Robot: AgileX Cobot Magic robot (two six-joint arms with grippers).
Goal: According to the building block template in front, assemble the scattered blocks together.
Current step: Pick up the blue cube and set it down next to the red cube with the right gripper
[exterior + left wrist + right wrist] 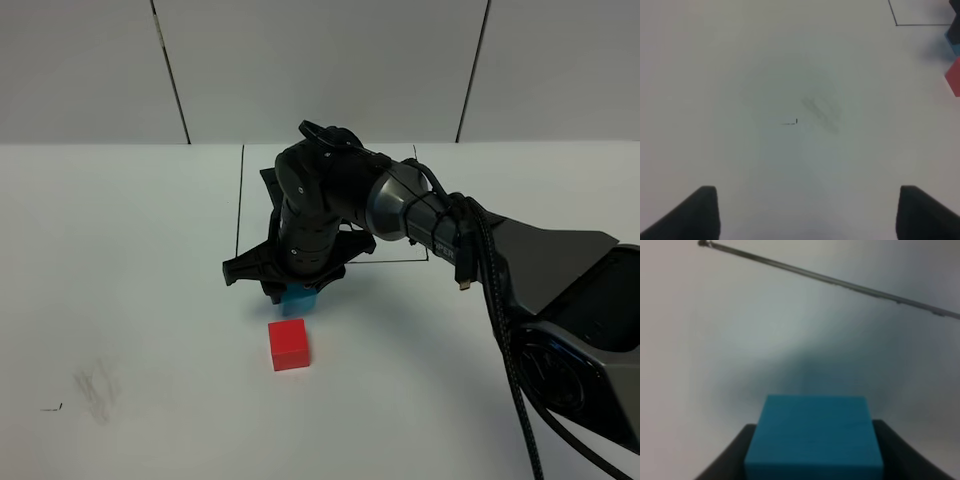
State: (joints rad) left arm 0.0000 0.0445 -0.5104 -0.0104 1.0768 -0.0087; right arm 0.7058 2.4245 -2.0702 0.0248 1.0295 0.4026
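- Left wrist view puts the left end effector (809, 189) nearest of all, at the near left of the surface (740, 75). It is released, fingers spread wide with nothing between them, above a grey smudge (822, 112). It is well apart from the cubes, which show only at the edge of that view.
- Next comes the red cube (289, 344), alone on the surface, its faces roughly square to the black-line rectangle (240, 200) beyond.
- Just far of it, a touch to the right, is the blue cube (812, 437). A thin strip of white surface shows between the two, so they are not touching.
- Over that spot the right end effector (296, 290) is clenched on the blue cube, one finger on each side in the right wrist view. Whether the cube rests on the surface or hangs just above it, I cannot tell.
- My reading is that the coming move turns on that gap: the red cube lies almost straight near of the right end effector. A cube has no long axis, so keeping the faces parallel matters most. The right arm is far nearer to the red cube than the left.
- Farthest, the right arm covers most of the rectangle. The building block template and the orange cube are hidden, so which face should meet cannot be checked.
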